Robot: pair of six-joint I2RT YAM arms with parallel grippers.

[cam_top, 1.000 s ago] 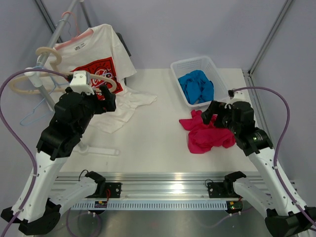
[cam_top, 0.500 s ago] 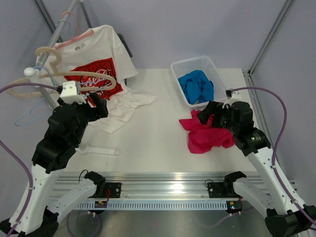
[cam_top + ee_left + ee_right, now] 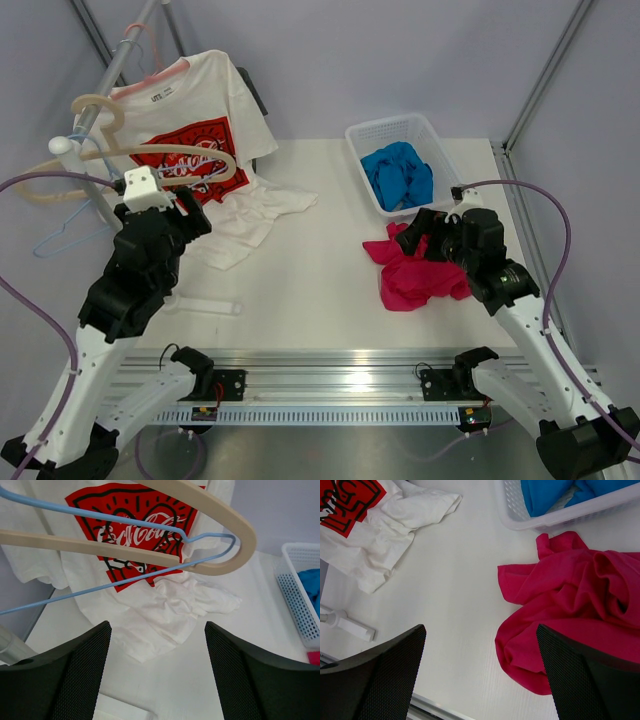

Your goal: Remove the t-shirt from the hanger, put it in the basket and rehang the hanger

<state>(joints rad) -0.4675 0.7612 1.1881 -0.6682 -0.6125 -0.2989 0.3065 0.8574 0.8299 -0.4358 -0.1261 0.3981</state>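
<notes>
The magenta-red t-shirt (image 3: 420,278) lies crumpled on the table at the right, off the hanger; it also shows in the right wrist view (image 3: 575,605). The beige wooden hanger (image 3: 232,165) hangs bare from the rack at the left, in front of the white shirt, and fills the top of the left wrist view (image 3: 235,520). My left gripper (image 3: 190,215) is open and empty just below the hanger (image 3: 156,630). My right gripper (image 3: 420,237) is open and empty above the t-shirt's left edge (image 3: 480,630).
A white Coca-Cola t-shirt (image 3: 190,130) hangs on a pink hanger and trails onto the table. Thin blue wire hangers (image 3: 70,225) hang on the rack. A white basket (image 3: 395,128) holds a blue cloth (image 3: 400,175). The rack's white foot (image 3: 200,303) lies near the left arm.
My left gripper has moved slightly back and down and begun to close near the wooden hanger; the hanger has swung slightly on the rail. My right gripper has shifted slightly left above the t-shirt.
</notes>
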